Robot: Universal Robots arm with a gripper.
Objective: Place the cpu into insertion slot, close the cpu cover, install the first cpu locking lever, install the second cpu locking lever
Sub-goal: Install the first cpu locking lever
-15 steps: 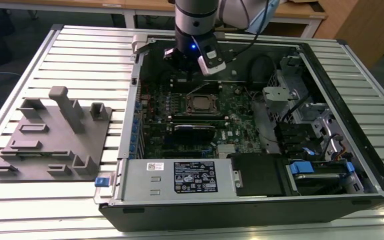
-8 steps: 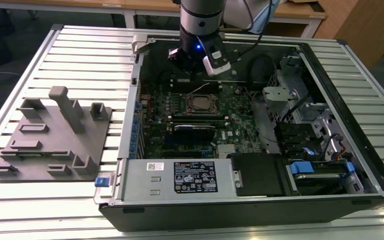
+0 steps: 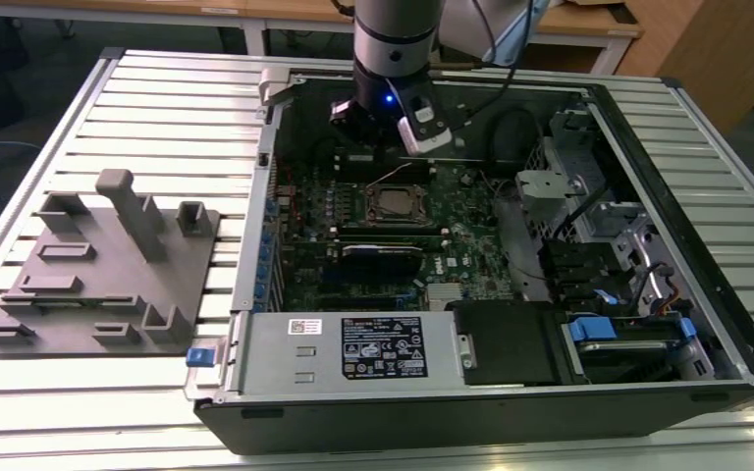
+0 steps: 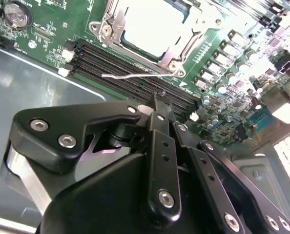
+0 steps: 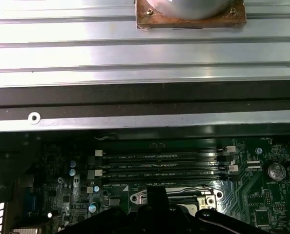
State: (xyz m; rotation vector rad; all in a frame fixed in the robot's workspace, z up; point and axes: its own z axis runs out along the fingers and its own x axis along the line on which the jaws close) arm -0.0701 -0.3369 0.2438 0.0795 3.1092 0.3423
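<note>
The cpu (image 4: 152, 27), a dull silver square, lies in the insertion slot (image 3: 397, 203) in the middle of the green motherboard. The silvery cpu cover (image 4: 184, 44) lies flat around it, framing the chip. A thin wire locking lever (image 4: 130, 75) sticks out free along the socket's edge by the memory slots. My gripper (image 4: 158, 100) hangs above the memory slots just beyond the socket, fingers shut with nothing between them. In the exterior view the gripper (image 3: 380, 155) stands at the socket's far edge. In the first wrist view the gripper (image 5: 156, 192) tip sits over the socket frame (image 5: 135, 197).
Black memory slots (image 4: 135, 66) run beside the socket. The open case's metal wall (image 5: 135, 105) rises close behind the gripper. A grey fixture plate (image 3: 102, 265) lies at the exterior view's left. The power supply (image 3: 350, 348) and drive bays with blue tabs (image 3: 587, 329) occupy the near side.
</note>
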